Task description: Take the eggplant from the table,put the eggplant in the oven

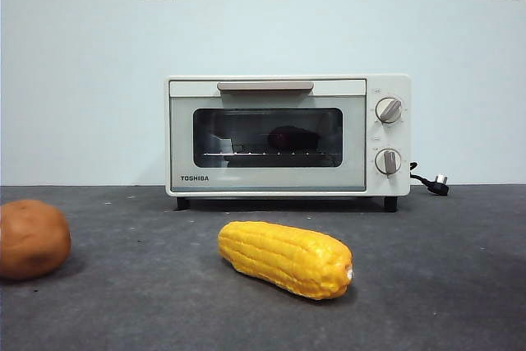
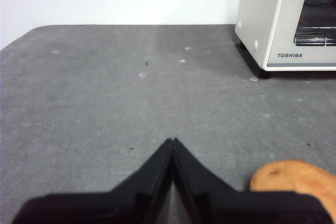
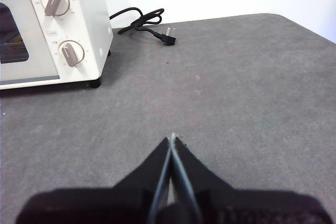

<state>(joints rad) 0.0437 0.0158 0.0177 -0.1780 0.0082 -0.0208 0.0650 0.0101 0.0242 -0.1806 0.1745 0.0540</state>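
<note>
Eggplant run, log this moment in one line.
eggplant: inside oven, door closed | left gripper: shut, idle | right gripper: shut, idle

Dark eggplant [image 1: 292, 137] lies on rack inside closed oven [image 1: 288, 136].

The word TOSHIBA is printed in small dark letters on the oven [image 1: 288, 135]. In the front view it sits low on the left of the closed door [image 1: 267, 142], under the glass window. The left wrist view shows the same word on the same low corner of the oven [image 2: 287, 20] door. There are tiny marks around the two round knobs [image 1: 389, 110], and maybe they are numbers, but they are too small to read. In the right wrist view the marks around the knobs [image 3: 55, 1] are blurry too. No other words or signs can be read.
</note>
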